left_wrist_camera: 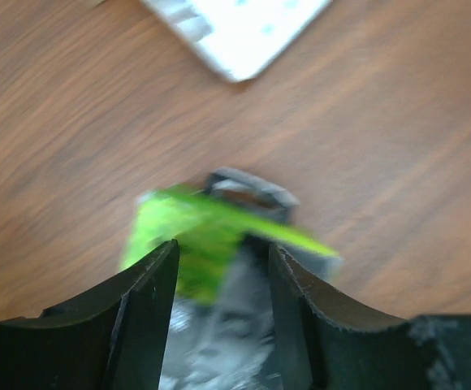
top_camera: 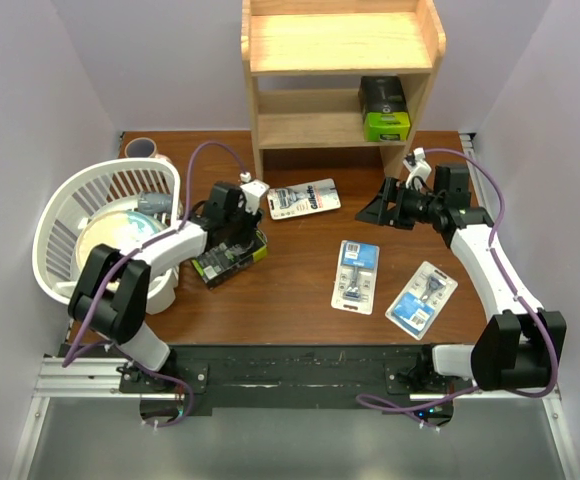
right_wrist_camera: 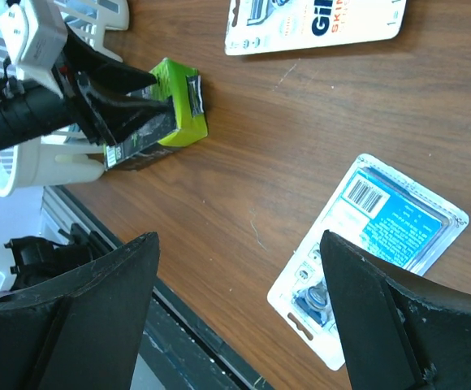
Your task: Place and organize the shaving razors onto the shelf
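Note:
The wooden shelf stands at the back. One black razor box with a lime-green end sits on its lower tier. My left gripper is part open over the second black-and-green box near the table, beside the basket. In the left wrist view the fingers are over the blurred box. Three blister cards lie on the table: one at the centre back, one in the middle, one to the right. My right gripper is open and empty, as the right wrist view shows, above the table.
A white plastic basket holding a plate-like item sits at the left, close to the left arm. A purple cup stands behind it. The right wrist view shows a blister card, the black-and-green box and the table's front rail.

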You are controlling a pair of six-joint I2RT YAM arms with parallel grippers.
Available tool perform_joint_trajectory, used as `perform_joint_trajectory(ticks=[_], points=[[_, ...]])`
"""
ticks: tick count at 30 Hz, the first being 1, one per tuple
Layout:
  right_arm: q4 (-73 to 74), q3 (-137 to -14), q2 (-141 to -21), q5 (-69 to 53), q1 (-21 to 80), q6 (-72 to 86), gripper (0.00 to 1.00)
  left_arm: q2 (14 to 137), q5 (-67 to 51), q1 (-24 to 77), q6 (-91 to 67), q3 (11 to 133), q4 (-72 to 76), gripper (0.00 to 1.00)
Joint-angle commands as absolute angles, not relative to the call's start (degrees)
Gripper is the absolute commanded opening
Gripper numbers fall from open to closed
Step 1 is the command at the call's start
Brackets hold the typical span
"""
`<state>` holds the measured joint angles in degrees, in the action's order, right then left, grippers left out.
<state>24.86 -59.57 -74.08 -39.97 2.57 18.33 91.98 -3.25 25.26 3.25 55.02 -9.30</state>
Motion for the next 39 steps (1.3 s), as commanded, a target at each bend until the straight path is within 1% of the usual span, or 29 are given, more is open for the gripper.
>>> perform_joint_trajectory(ticks=[1, 5, 7, 10, 11, 12, 17, 22, 27, 33, 36, 37, 39], points=[[24.9, -59.2, -72.8, -39.5, 2.1, 17.2, 0.84, 94.6, -11.3, 32.5, 7.1, 54.8, -10.0, 0.53], [25.9, -59.8, -73.0, -39.5, 1.8, 16.6, 0.84, 95.7, -13.7, 37.1, 5.4, 55.2, -8.8, 0.51], [26.5, -60.2, -73.2, -39.5, 1.7, 16.2, 0.84, 93.9, -12.1, 37.5, 4.2, 56.6, -8.9, 0.5], [26.6, -60.6, -73.1, -39.5, 1.7, 15.7, 0.84, 90.9, -8.7, 37.3, 6.3, 59.7, -10.8, 0.58], [26.5, -60.5, -73.0, -39.4, 1.7, 15.7, 0.84, 90.3, -8.4, 37.0, 9.7, 60.6, -13.2, 0.62], [26.5, -60.3, -73.1, -39.4, 1.6, 15.7, 0.85, 89.7, -7.8, 36.8, 11.1, 62.1, -14.5, 0.63], [25.4, -59.5, -73.4, -39.6, 1.6, 16.1, 0.86, 87.8, -6.1, 31.9, 17.5, 64.0, -21.8, 0.72], [24.8, -59.2, -74.0, -39.5, 1.6, 16.3, 0.88, 91.2, -3.3, 25.1, 17.1, 64.2, -22.8, 0.73], [25.7, -61.0, -75.3, -39.8, 1.6, 16.1, 0.88, 96.9, -2.8, 21.5, 13.9, 69.5, -23.8, 0.73], [25.9, -61.7, -76.2, -40.9, 1.6, 16.1, 0.88, 102.5, -14.8, 21.7, 15.2, 73.4, -28.4, 0.7], [25.8, -61.5, -76.1, -41.0, 1.7, 16.1, 0.88, 105.9, -22.7, 22.8, 15.2, 76.2, -33.2, 0.61], [25.9, -61.3, -75.9, -41.0, 1.6, 16.1, 0.88, 106.3, -25.5, 23.5, 15.3, 76.5, -34.0, 0.56], [26.1, -61.3, -75.8, -41.0, 1.6, 16.1, 0.88, 106.4, -27.0, 26.3, 16.2, 76.4, -34.0, 0.51]])
